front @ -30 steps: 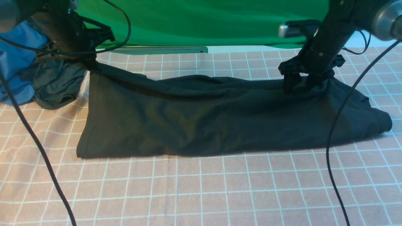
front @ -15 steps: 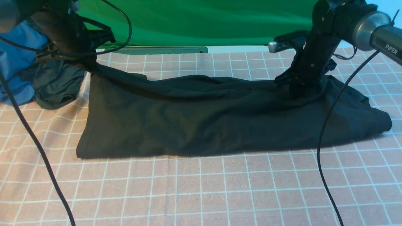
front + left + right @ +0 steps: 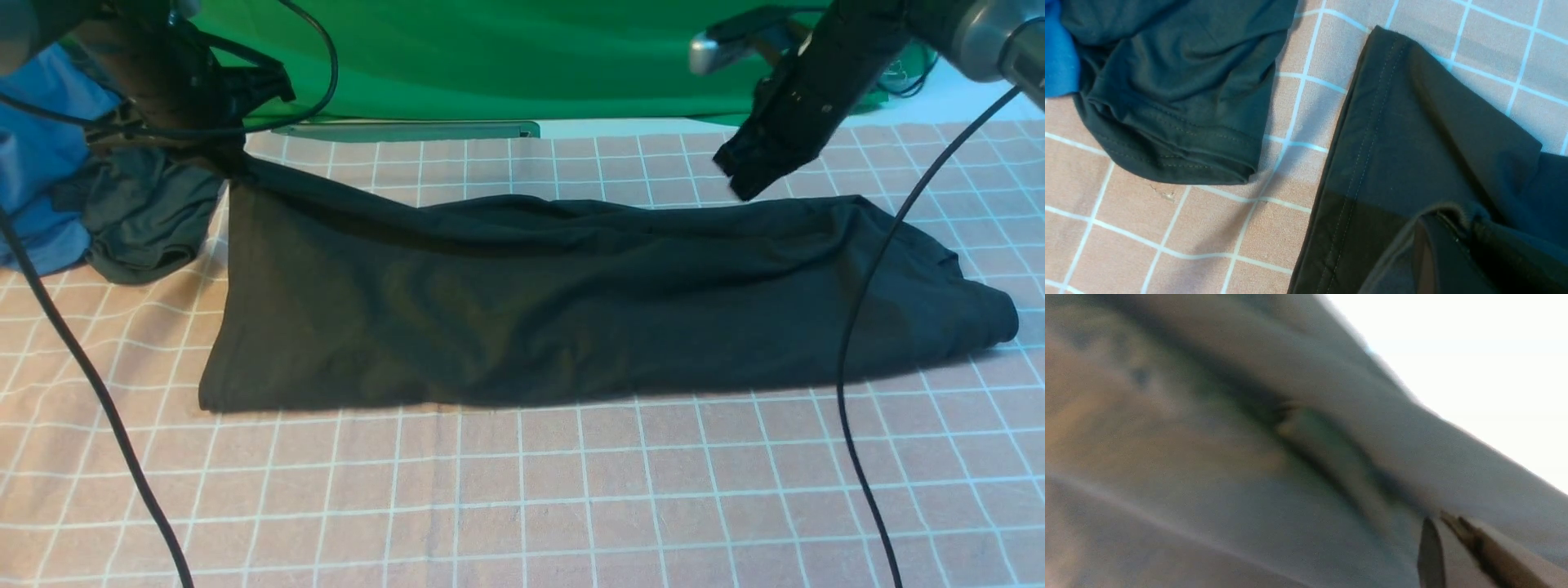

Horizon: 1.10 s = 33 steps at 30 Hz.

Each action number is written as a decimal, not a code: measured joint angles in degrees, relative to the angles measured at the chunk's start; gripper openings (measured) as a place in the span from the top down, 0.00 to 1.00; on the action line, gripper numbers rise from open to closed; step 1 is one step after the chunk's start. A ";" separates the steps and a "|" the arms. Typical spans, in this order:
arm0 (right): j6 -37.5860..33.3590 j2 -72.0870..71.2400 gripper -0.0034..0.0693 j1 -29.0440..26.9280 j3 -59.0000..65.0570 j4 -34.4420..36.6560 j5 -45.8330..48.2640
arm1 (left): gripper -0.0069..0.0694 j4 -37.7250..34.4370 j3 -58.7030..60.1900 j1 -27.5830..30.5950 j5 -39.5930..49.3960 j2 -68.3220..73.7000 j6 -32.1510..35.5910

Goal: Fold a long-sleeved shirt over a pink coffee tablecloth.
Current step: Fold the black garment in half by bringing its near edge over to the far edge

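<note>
The dark shirt (image 3: 571, 310) is matt cloth, creased above and smoother along its lower part.

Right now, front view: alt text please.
A long dark shirt lies folded lengthwise on a pink, white-gridded tablecloth, its far left corner pinched up by the left tool. The right tool hangs just beyond its far edge, holding nothing. Blue and dark garments lie bunched at left.

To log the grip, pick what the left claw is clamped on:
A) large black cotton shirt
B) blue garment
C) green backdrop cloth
A: the left claw pinches a raised fold of the large black cotton shirt.
</note>
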 joint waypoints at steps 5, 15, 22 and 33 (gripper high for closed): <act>-4.06 2.03 0.48 1.77 0.00 0.92 0.37 | 0.87 0.05 0.00 0.00 0.00 0.00 0.00; -7.73 5.08 0.44 3.77 0.00 -0.95 0.10 | 0.87 0.05 0.00 0.00 0.00 0.00 0.10; -6.85 5.31 0.89 3.77 0.00 -1.51 -0.32 | 0.87 0.05 0.00 0.00 0.00 0.00 0.10; -5.40 0.49 0.90 3.77 -0.39 -1.74 -0.47 | 0.87 0.06 0.00 0.00 -0.20 0.00 0.22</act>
